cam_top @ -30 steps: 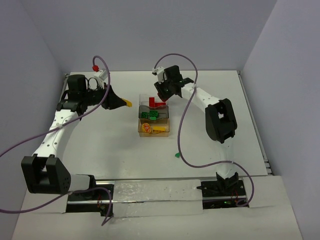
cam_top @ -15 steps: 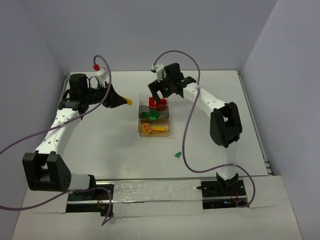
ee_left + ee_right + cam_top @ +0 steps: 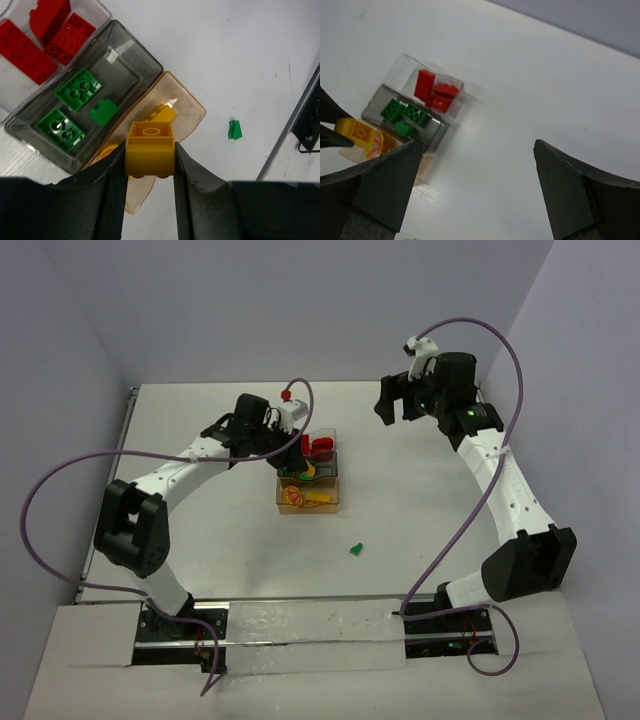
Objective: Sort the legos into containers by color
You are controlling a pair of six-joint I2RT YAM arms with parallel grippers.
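Swung across from the left, beyond the stray green brick [image 3: 355,550], the left gripper [image 3: 298,454] clamps a yellow brick [image 3: 150,147] over the amber tray [image 3: 187,106]. Farther back, the right gripper [image 3: 395,405] has withdrawn, agape and empty.

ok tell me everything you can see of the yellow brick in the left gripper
The yellow brick is a small, glossy plastic block, squarish, with one round ringed stud showing on its upper face. The left gripper is shut on it, a dark finger pressed against each side. It hangs over the amber tray, near another yellow piece lying inside; whether it touches the tray can't be told.
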